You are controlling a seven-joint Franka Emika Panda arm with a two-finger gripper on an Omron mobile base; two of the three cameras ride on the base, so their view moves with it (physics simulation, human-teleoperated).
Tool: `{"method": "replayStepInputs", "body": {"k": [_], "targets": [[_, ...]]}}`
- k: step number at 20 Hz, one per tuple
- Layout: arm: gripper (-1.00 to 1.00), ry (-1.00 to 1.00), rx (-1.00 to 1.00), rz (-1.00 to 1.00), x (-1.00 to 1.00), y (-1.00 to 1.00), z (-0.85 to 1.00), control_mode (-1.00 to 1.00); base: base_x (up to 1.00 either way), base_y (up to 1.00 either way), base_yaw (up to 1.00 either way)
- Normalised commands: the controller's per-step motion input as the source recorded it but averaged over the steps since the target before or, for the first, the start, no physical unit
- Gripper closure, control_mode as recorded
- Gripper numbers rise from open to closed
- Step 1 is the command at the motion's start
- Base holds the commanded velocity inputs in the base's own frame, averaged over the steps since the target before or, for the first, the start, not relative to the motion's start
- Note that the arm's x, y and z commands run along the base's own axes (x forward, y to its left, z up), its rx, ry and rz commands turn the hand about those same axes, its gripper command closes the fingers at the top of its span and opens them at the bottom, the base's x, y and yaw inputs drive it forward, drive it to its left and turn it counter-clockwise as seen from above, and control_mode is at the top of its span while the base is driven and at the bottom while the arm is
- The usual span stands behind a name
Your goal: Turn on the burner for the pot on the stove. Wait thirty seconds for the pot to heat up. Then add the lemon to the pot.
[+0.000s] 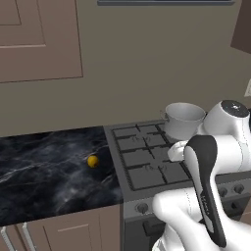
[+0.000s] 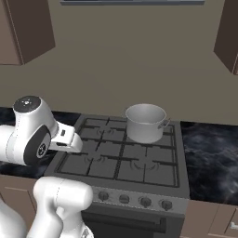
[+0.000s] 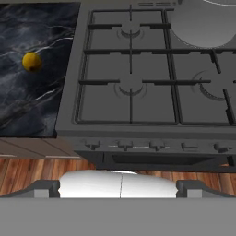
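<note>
Standing on a rear burner of the stove (image 2: 125, 162), the steel pot (image 2: 145, 122) is seen upright and open-topped, with a small side handle showing at its right in the right base view. In the left base view the pot (image 1: 183, 120) is placed at the back of the grate, partly hidden by the arm's white joint. In the hand view only a curved part of the pot (image 3: 203, 23) is caught at the upper right corner.

The other burners (image 3: 130, 85) within the dark grate are left uncovered, and no flame can be made out on any of them. A row of round knobs (image 2: 135, 201) is set along the stove's front panel.

The lemon (image 1: 92, 161) is found lying on the dark marbled desk (image 1: 44, 171) to the left of the stove, near the grate's edge but apart from it. In the hand view the lemon (image 3: 31, 61) is seen at the upper left, well apart from the pot.

The arm is folded over the stove's front left part, its elbow raised and its hand held out above the front edge. The gripper (image 3: 118, 186) is pointed down at the stove top, and its fingers (image 3: 46, 188) are spread wide apart, with nothing held between them.
</note>
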Motion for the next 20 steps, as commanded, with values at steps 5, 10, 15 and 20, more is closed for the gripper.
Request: {"method": "replayStepInputs", "body": {"k": [5,10,15,20], "targets": [[-1.0,0.0,0.0,0.0,0.0,0.0,0.0,1.0,0.0,0.0,0.0],[-1.0,0.0,0.0,0.0,0.0,0.0,0.0,1.0,-0.07,0.0,0.0],[-1.0,0.0,0.0,0.0,0.0,0.0,0.0,1.0,-0.2,-0.02,0.0],[-1.0,0.0,0.0,0.0,0.0,0.0,0.0,1.0,-0.15,-0.01,0.0]]}}
